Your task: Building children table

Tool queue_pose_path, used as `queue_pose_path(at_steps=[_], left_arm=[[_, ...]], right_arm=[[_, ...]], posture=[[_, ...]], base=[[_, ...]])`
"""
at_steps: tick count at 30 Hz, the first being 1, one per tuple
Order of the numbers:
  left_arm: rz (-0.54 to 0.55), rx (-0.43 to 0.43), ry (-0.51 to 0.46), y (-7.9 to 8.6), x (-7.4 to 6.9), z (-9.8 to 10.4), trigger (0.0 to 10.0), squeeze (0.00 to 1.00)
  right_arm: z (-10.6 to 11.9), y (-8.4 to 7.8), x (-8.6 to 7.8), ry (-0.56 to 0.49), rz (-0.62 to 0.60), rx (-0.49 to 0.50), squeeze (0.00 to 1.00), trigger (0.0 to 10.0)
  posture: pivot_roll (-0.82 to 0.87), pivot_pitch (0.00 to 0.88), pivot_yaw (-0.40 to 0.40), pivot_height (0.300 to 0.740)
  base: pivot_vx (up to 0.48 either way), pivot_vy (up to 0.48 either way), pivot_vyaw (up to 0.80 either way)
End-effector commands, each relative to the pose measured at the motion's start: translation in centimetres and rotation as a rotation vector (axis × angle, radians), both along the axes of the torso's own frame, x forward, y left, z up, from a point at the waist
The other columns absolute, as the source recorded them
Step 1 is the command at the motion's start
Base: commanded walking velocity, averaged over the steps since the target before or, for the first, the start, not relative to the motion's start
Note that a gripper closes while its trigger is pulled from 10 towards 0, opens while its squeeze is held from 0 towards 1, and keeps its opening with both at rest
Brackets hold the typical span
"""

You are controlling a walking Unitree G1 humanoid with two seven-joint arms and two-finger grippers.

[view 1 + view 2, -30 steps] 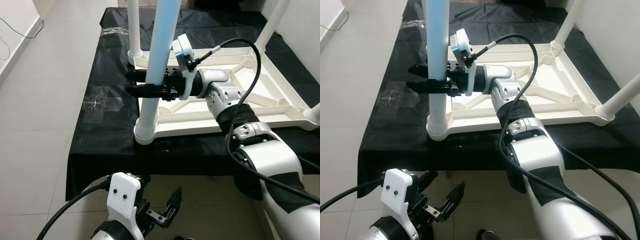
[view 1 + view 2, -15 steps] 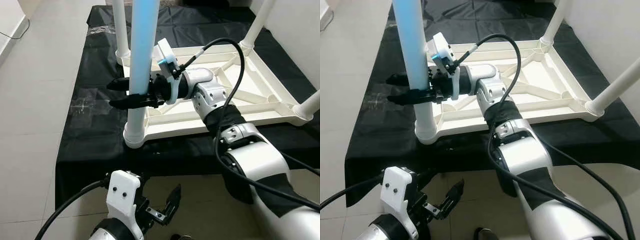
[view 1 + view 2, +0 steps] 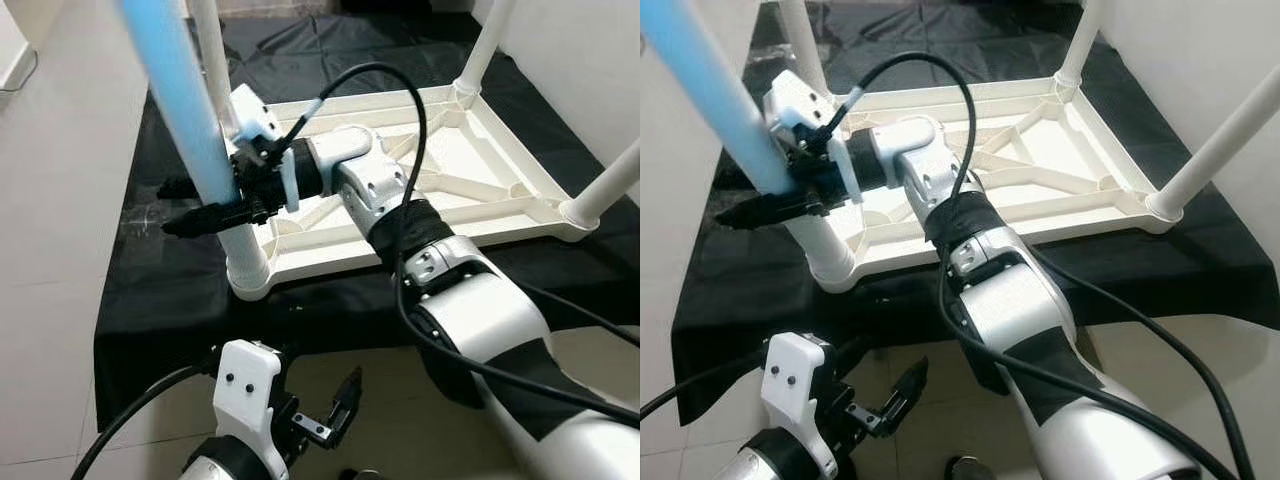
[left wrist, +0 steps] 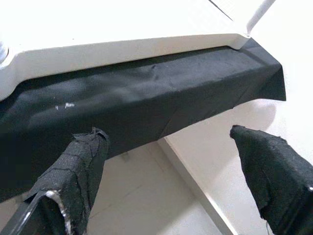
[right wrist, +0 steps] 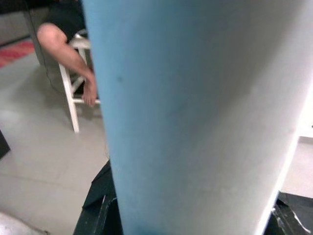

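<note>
Upturned white plastic tabletop (image 3: 480, 165) lies underside-up on a black cloth (image 3: 170, 290) spread over a low platform; three white legs already stand in their corner sockets. The right gripper (image 3: 205, 205) reaches across to the near left corner, its two black fingers closed around the pale blue leg (image 3: 180, 90), gripping it just above the white collar (image 3: 245, 270) where the leg enters the socket. The blue leg leans away from upright, its top tipped toward the robot's left. Judgement: the step in hand is seating this fourth leg; to do it well the gripper should bring the leg square to the tabletop before pressing or twisting, since a tilted tube is likely to bind in the socket. The grip is low, which gives control at the joint but little leverage over the long upper part. The left gripper (image 3: 340, 410) hangs low in front of the platform edge, fingers spread apart and empty. Materials: leg is a smooth, matt, round tube; tabletop is rigid moulded plastic with raised ribs and diagonal braces; cloth is thin, wrinkled, draping over the edge; floor is pale glossy tile. In the right wrist view, a person's leg (image 5: 63, 54) rests by a white stool.
</note>
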State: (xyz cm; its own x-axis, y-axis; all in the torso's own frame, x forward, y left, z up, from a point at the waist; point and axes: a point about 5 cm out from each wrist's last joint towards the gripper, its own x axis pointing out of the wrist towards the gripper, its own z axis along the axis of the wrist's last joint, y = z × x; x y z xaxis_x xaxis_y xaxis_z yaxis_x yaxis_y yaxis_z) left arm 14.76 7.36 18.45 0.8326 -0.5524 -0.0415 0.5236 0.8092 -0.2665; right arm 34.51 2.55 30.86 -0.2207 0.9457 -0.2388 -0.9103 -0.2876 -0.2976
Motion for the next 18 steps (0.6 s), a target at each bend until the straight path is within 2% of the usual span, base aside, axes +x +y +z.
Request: queue_pose_path(at_steps=[1, 4, 7, 9, 11, 12, 14, 16, 18], left_arm=[[0.005, 0.002, 0.008, 0.0, -0.1, -0.1, 10.0, 0.0], [0.006, 0.004, 0.006, 0.0, -0.1, -0.1, 10.0, 0.0], [0.008, 0.006, 0.004, 0.0, -0.1, -0.1, 10.0, 0.0], [0.008, 0.006, 0.004, 0.0, -0.1, -0.1, 10.0, 0.0], [0.011, 0.008, 0.003, 0.0, 0.0, -0.1, 10.0, 0.0], [0.011, 0.008, 0.003, 0.0, 0.0, -0.1, 10.0, 0.0], [0.012, 0.01, 0.003, 0.1, 0.0, -0.1, 10.0, 0.0], [0.013, 0.011, 0.003, 0.1, 0.0, -0.1, 10.0, 0.0], [0.013, 0.014, 0.001, 0.1, 0.0, -0.1, 10.0, 0.0]], right_arm=[[-7.9, -1.5, 0.6, 0.241, -0.109, -0.254, 0.0, 10.0], [-7.7, -1.7, 0.7, 0.278, -0.11, -0.208, 0.0, 10.0], [-7.2, -2.0, 1.1, 0.354, -0.16, -0.077, 0.0, 10.0], [-7.2, -2.0, 1.1, 0.354, -0.16, -0.077, 0.0, 10.0], [-7.3, -2.3, 1.8, 0.439, -0.272, 0.015, 0.0, 10.0], [-7.3, -2.3, 1.8, 0.439, -0.272, 0.015, 0.0, 10.0], [-7.4, -2.6, 2.2, 0.489, -0.333, 0.078, 0.0, 10.0], [-7.4, -2.7, 2.2, 0.493, -0.341, 0.093, 0.0, 10.0], [-7.4, -3.0, 1.9, 0.487, -0.264, 0.105, 0.0, 10.0]], posture=[[0.12, 0.302, -0.114, 0.74], [0.12, 0.302, -0.114, 0.74], [0.13, 0.299, -0.114, 0.74], [0.13, 0.299, -0.114, 0.74], [0.13, 0.298, -0.114, 0.74], [0.13, 0.298, -0.114, 0.74], [0.13, 0.3, -0.114, 0.74], [0.13, 0.3, -0.114, 0.74], [0.13, 0.302, -0.112, 0.74]], base=[[0.0, 0.0, 0.0], [0.0, 0.0, 0.0], [0.0, 0.0, 0.0], [0.0, 0.0, 0.0], [0.0, 0.0, 0.0], [0.0, 0.0, 0.0], [0.0, 0.0, 0.0], [0.0, 0.0, 0.0], [0.0, 0.0, 0.0]])
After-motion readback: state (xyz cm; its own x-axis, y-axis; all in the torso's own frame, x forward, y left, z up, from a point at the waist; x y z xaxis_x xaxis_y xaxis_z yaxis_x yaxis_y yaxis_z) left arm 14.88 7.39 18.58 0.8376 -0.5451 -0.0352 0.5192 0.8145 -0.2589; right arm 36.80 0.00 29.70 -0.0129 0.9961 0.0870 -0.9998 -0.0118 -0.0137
